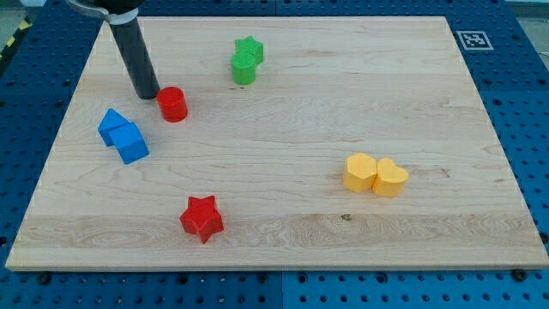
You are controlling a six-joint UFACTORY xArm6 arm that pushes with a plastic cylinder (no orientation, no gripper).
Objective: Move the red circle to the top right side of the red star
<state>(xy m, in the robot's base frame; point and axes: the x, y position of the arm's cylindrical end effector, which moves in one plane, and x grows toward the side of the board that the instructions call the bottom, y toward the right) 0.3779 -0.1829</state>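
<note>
The red circle (172, 104) stands on the wooden board at the upper left. The red star (202, 218) lies well below it, near the view's bottom, slightly to the right. My tip (146, 93) rests on the board just left of the red circle, close to it or touching it. The dark rod rises from the tip toward the view's top left.
Two blue blocks (123, 136) sit touching each other, below and left of my tip. A green star (250, 50) and a green circle (244, 69) sit together at top centre. A yellow hexagon and a yellow heart lie at the right. The board's edge (51, 137) runs down the left.
</note>
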